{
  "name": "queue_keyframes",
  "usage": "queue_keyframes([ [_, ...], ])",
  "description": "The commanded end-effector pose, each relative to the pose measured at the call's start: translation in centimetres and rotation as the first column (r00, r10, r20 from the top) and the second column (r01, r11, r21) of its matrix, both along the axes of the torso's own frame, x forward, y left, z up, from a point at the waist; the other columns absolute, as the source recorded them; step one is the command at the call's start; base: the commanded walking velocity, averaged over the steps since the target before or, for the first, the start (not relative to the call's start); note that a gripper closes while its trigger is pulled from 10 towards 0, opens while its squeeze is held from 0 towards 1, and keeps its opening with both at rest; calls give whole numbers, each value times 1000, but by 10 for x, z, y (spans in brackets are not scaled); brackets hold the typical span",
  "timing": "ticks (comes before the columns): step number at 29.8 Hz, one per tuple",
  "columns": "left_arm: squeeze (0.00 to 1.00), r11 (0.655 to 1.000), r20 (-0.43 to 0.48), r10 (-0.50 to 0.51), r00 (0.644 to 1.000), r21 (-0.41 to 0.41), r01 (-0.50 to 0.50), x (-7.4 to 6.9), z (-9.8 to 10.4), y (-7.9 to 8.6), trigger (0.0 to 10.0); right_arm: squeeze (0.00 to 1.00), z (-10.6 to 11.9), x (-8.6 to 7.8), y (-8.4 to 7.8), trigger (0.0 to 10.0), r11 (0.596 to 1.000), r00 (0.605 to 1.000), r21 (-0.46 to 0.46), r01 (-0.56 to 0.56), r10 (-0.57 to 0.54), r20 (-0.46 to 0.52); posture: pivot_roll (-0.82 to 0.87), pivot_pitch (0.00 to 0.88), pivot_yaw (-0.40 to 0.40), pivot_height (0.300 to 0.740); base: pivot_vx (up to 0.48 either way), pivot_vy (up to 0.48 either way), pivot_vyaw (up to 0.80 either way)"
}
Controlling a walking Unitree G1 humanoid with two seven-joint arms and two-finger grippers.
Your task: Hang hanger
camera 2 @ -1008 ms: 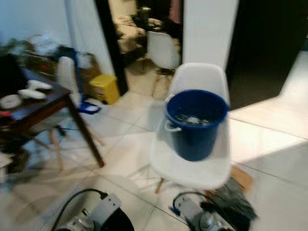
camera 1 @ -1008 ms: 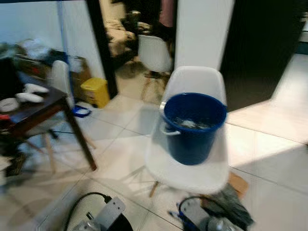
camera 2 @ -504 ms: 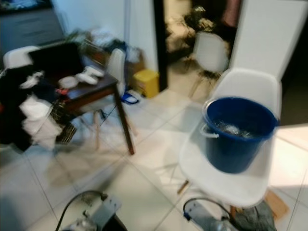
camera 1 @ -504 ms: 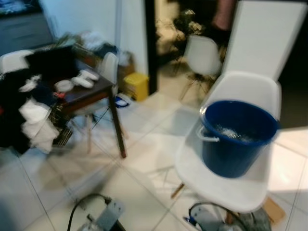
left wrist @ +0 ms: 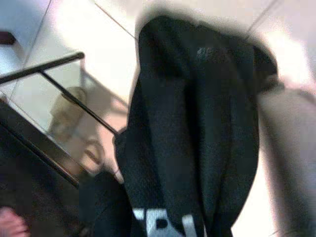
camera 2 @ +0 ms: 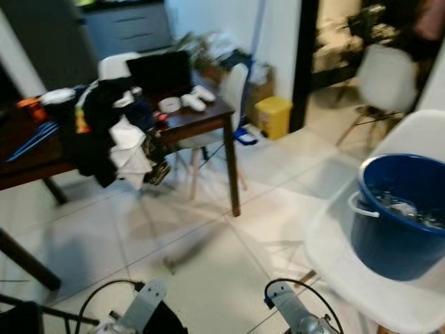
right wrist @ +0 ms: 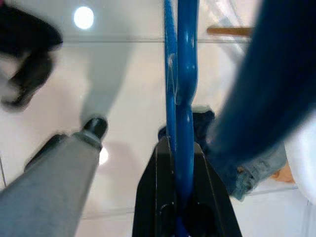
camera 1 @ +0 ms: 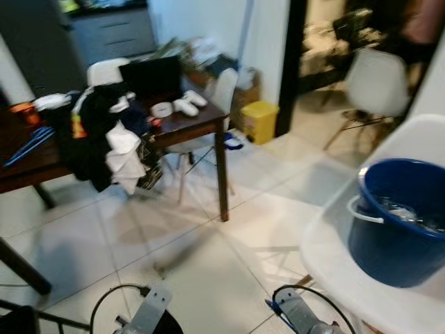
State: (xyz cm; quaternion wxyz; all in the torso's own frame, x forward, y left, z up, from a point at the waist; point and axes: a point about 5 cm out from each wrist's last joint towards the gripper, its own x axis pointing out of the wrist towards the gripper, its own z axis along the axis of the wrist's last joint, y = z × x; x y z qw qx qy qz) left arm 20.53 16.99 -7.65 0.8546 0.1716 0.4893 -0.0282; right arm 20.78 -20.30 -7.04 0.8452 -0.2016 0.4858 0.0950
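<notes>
we have the blue hanger (right wrist: 180, 74) in our right claw (right wrist: 183, 197): in the right wrist view its two black fingers (right wrist: 150, 197) sit pressed together on a blue bar of it, which runs straight out away from the wrist over the pale tiled floor (camera 1: 229, 271). so the pick-up part looks done. we judge the hanging itself has not started, because the right arm (camera 1: 299, 316) is low at the bottom of the head views and no rail or hook for the hanger can be made out near it.

our left claw (left wrist: 197, 138) holds a black garment, which hangs in its wrist view against the tiles, with thin dark metal bars (left wrist: 64, 94) just beside it.

ahead and to our left stands a dark bench (camera 1: 188, 125) with clothes (camera 1: 104, 139) heaped over it and a white chair (camera 1: 222, 94) pushed against its far side. a yellow bin (camera 1: 259, 120) sits by the dark doorway (camera 1: 295, 62) further back. close on our right a blue bucket (camera 2: 403, 216) stands on the seat of another white chair (camera 2: 334, 264).

the head views are soft with blur, so small detail is lost. what is left, as we judge it: find the place where hangers go, carry the hanger there, raise it and hook it on.
</notes>
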Motion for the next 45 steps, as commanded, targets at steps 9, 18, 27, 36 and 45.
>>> queue_keyframes([
  [9, 0, 924, 418, 378, 826, -229, -307, 48, 43, 34, 10000, 0, 15, 16, 21, 10000, 935, 944, 349, 71, -175, 278, 53, 0, 35, 740, 450, 0, 0],
  [18, 0, 968, 869, 250, 426, -210, -140, 143, 198, 74, 10000, 0, 154, 131, -10, 10000, 888, 743, 248, -386, 140, 654, 52, 0, 44, 740, 480, 0, 0],
  [27, 0, 985, 942, 172, 288, -164, -53, 150, 237, 57, 10000, 0, 186, 143, -2, 10000, 838, 652, 279, -470, 116, 749, 58, 0, 44, 740, 480, 0, 0],
  [36, 0, 997, 999, 48, 20, -49, 63, 145, 316, 35, 10000, 0, 222, 149, 21, 10000, 707, 537, 295, -643, 142, 831, 71, 0, 31, 740, 480, 0, 267],
  [45, 0, 998, 919, -60, -389, 53, -30, 108, 454, 33, 10000, 0, 244, 146, 32, 10000, 611, 479, 260, -747, 224, 849, 75, 0, 17, 740, 317, 0, 800],
])
